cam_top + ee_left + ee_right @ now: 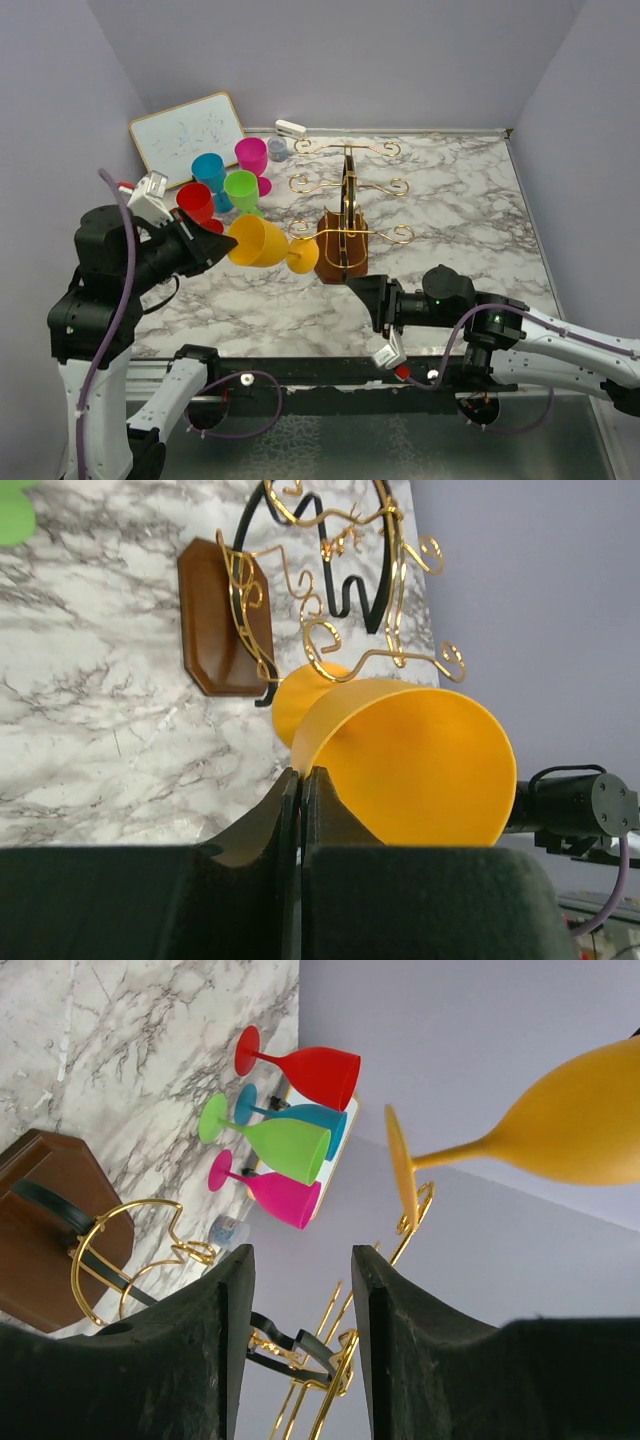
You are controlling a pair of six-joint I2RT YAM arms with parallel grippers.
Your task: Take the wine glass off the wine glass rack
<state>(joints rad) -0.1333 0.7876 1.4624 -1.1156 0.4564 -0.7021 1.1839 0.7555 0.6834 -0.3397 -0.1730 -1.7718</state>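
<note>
The yellow wine glass lies on its side in the air, bowl to the left, foot by the tip of the lowest left arm of the gold wine glass rack. I cannot tell if the foot touches the arm. My left gripper is shut on the glass's rim, seen in the left wrist view, where the gripper pinches the bowl below the rack's scrolls. My right gripper is open and empty just in front of the rack's wooden base. In the right wrist view its gripper points up past the glass.
Red, blue, green and pink glasses stand at the back left, behind my left arm. A whiteboard leans in the back left corner beside an eraser and a small cup. Walls close three sides.
</note>
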